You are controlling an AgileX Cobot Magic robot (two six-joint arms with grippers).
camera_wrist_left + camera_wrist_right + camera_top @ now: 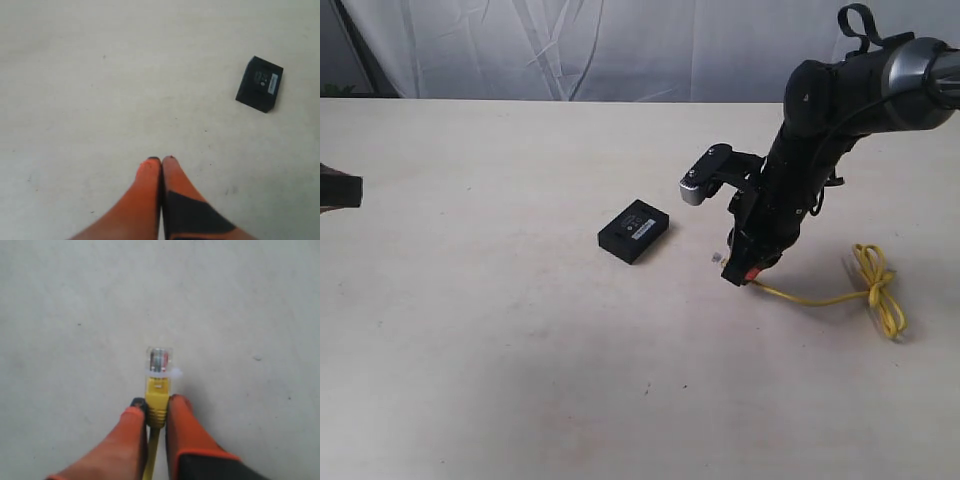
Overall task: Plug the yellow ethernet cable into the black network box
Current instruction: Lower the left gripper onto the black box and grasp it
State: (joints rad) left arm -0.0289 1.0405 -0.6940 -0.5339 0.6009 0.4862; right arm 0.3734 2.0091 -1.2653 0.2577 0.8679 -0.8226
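1. Nearest on the desk [500, 380], close to its right edge, lies the loose knot of the yellow ethernet cable [876, 287]. From this knot the thin cord runs along the surface toward the middle of the desk.
2. That end of the cord goes up into the right gripper [738, 272], which stands between the knot and the middle of the desk. Its orange fingers [132, 425] are clamped on the yellow boot of the cable, one on each side.
3. The clear plug [159, 361] sticks out past the fingertips. Its long axis is in line with the fingers, and it points away from the right edge, toward the side where the box is. I cannot tell if the plug touches the desk.
4. A little farther, about the middle of the desk, the black network box [635, 230] lies flat with its pale label up. It is turned diagonally to the desk edges and is apart from the plug.
5. The left gripper [161, 161] is over bare desk on the left side, well apart from the box. Its fingers [147, 175] are pressed together and hold nothing.
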